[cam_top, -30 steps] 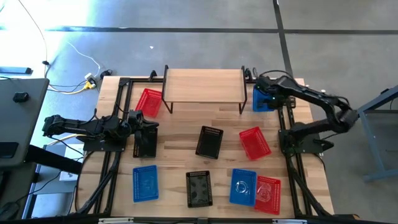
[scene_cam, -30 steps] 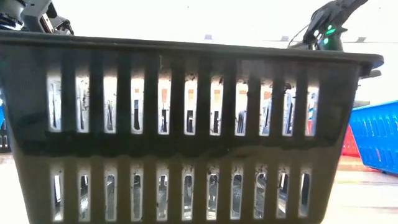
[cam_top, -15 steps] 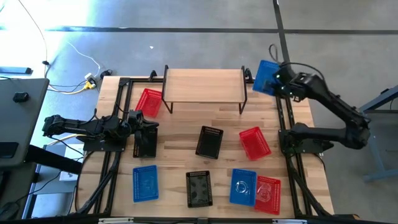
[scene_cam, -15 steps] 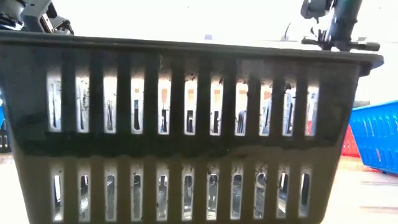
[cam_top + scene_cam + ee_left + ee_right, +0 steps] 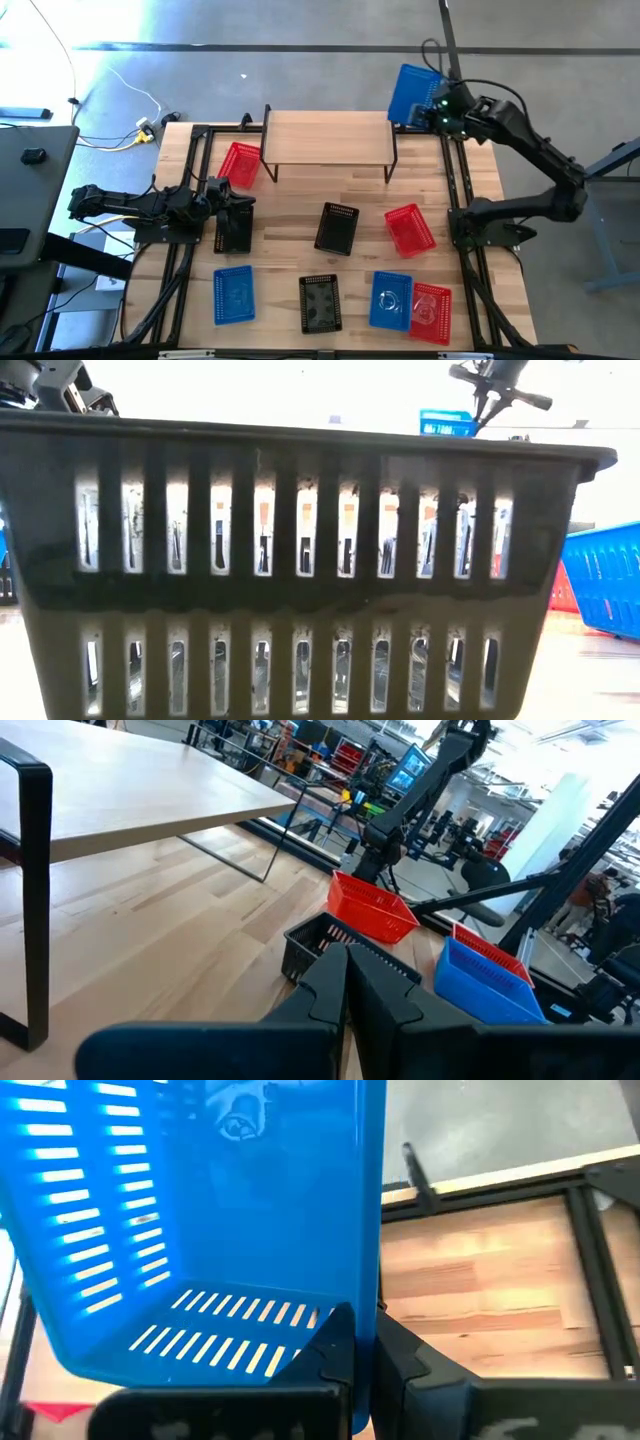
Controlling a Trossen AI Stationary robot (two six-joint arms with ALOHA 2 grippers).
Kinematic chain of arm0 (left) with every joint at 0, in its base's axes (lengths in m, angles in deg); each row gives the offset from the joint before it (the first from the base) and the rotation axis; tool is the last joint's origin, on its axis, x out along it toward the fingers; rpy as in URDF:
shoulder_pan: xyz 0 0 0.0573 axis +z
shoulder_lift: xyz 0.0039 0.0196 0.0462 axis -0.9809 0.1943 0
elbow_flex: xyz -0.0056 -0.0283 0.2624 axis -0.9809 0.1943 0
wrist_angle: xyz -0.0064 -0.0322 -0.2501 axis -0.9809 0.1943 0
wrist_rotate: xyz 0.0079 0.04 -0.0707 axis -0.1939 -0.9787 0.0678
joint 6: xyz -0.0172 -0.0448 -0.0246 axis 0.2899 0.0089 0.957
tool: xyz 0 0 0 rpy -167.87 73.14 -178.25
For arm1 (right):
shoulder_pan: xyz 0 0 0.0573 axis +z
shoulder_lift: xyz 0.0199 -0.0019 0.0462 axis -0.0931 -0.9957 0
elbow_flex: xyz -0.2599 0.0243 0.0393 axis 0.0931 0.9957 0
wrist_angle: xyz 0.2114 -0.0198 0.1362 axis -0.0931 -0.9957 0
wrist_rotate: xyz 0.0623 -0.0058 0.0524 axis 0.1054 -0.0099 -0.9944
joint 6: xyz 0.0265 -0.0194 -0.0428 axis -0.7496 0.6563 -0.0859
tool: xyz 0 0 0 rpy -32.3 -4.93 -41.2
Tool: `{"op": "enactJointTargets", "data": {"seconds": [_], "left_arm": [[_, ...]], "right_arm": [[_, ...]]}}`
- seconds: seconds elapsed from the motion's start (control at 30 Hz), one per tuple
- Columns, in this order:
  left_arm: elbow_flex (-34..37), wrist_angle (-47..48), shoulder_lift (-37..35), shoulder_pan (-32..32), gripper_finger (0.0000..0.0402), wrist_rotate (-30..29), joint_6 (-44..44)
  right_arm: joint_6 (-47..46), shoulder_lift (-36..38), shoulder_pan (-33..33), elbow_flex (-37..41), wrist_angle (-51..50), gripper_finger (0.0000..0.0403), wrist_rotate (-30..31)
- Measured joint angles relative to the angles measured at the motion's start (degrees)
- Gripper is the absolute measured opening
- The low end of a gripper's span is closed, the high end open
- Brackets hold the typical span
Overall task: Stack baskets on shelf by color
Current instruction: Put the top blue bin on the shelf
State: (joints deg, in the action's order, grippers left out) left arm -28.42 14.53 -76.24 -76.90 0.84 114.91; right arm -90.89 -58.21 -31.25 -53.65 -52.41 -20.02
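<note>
Wooden desk (image 5: pixel 300 200) fills the frame's middle; upper right, the right claw (image 5: pixel 432 112) grips a blue basket (image 5: pixel 410 95) aloft beside the shelf (image 5: pixel 328 138). Left claw (image 5: pixel 235 215), mid-left, hovers shut and empty above a black basket (image 5: pixel 233 232).

A blue basket (image 5: pixel 190 1210) fills most of the right wrist view, its slotted floor and walls turned toward the camera and its open inside showing. The right gripper (image 5: pixel 362 1342) pinches the basket's side wall, one dark finger on each face of the thin blue edge. Beyond the basket's held edge lies the light wooden table (image 5: pixel 480 1295), crossed by black metal bars (image 5: pixel 590 1230), with grey floor (image 5: pixel 500 1125) past the table's far edge.
</note>
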Motion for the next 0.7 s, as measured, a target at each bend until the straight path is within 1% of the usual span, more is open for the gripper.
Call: {"op": "enactJointTargets", "data": {"seconds": [0.2, 0.43, 0.7], "left_arm": [[0.0, 0.0, 0.0, 0.0, 0.0003, 0.0, 0.0], [0.0, 0.0, 0.0, 0.0, 0.0003, 0.0, 0.0], [0.0, 0.0, 0.0, 0.0, 0.0003, 0.0, 0.0]], "right_arm": [[-1.1, -5.4, 2.4, -0.7, -0.1, 0.0, -3.4], [-1.7, -11.3, 4.7, -0.6, -0.3, 0.0, -9.6], [-3.2, -14.9, 5.3, -0.6, -0.4, 0.0, -15.5]]}}
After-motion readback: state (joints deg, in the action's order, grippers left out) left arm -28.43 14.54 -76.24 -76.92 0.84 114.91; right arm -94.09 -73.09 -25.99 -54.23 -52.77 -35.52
